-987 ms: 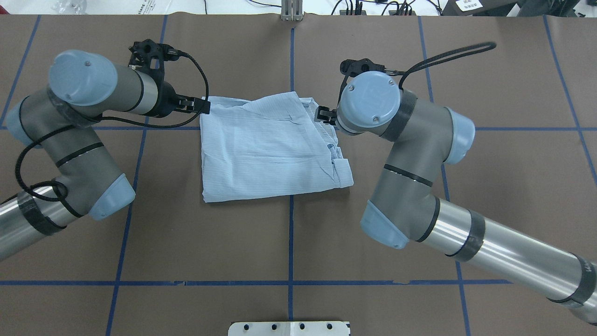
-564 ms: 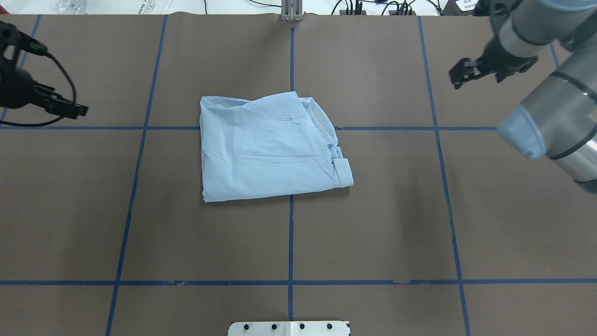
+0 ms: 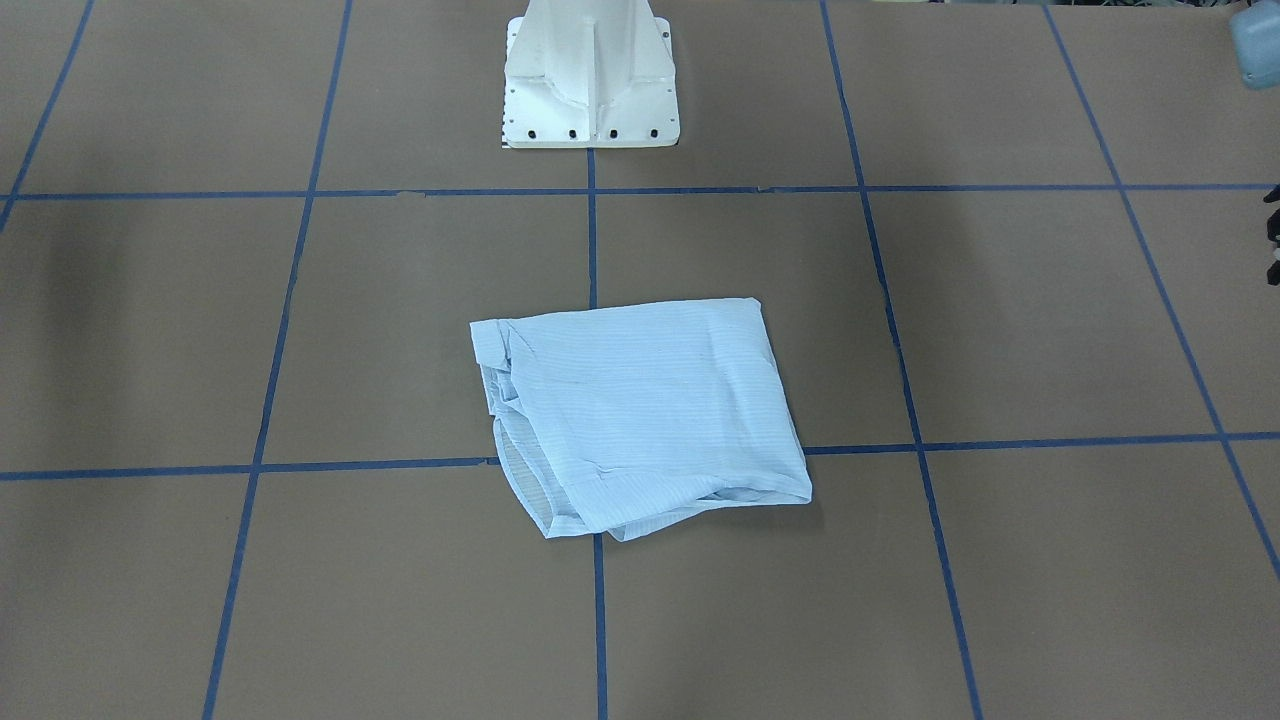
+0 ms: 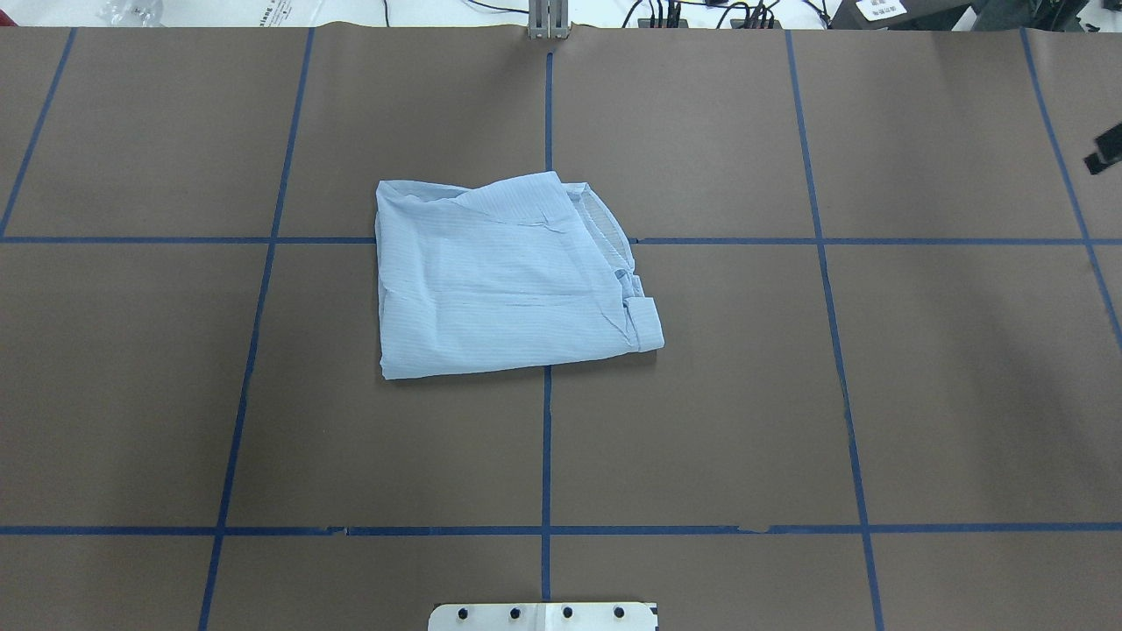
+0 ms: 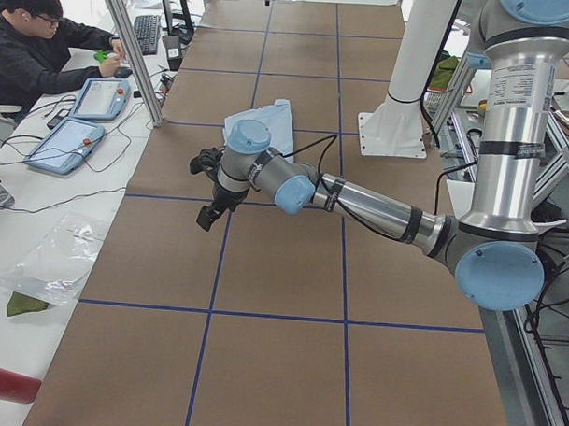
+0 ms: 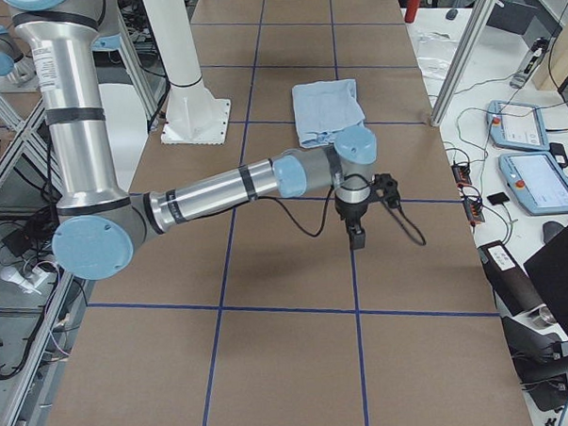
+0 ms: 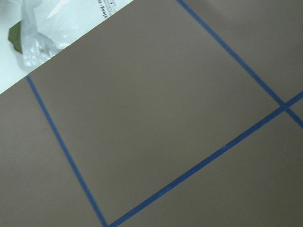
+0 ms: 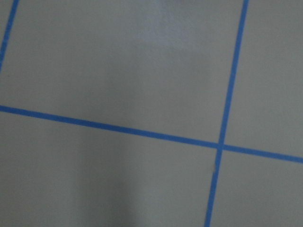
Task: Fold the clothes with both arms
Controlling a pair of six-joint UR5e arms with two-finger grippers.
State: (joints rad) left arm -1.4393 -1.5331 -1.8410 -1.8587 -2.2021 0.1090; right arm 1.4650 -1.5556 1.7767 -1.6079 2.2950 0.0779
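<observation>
Left pincer [image 5: 208, 217] is hanging over bare counter [image 4: 701, 394], well apart from the shirt [image 4: 500, 280]; whether its jaws are apart or together cannot be told. The shirt is lying at the counter's centre as a compact, roughly square packet, with layered edges showing along its right side. Neither pincer is touching it, so folding is judged near complete. Right pincer [image 6: 358, 238] is likewise hanging wide, its jaw state unreadable, probably to leave the packet undisturbed.

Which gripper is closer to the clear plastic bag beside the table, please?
Left. The left gripper hovers over the table end nearest the plastic bag; the right gripper hangs beyond the shirt, toward the opposite end.
</observation>
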